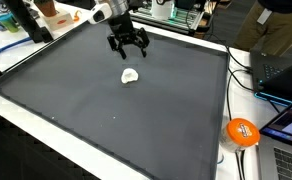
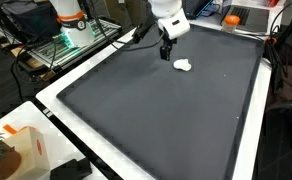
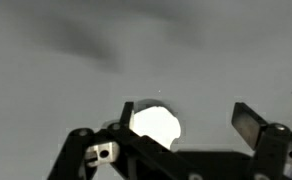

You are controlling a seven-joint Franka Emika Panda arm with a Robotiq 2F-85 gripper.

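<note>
One white lump (image 1: 130, 75) lies on the dark mat (image 1: 106, 115) close under the wide-open, empty jaws.

In the wrist view we see the pincer (image 3: 186, 118) cut off by the bottom edge. Its linkage hides the lower rim of the white lump (image 3: 156, 122) beneath it, which glares into a blur. In both exterior views the lump (image 1: 130, 75) (image 2: 183, 65), just below the pincer, is too small for us to name.

White arm (image 1: 104, 12); black, angular, open-framed gripper (image 1: 129, 49).
</note>
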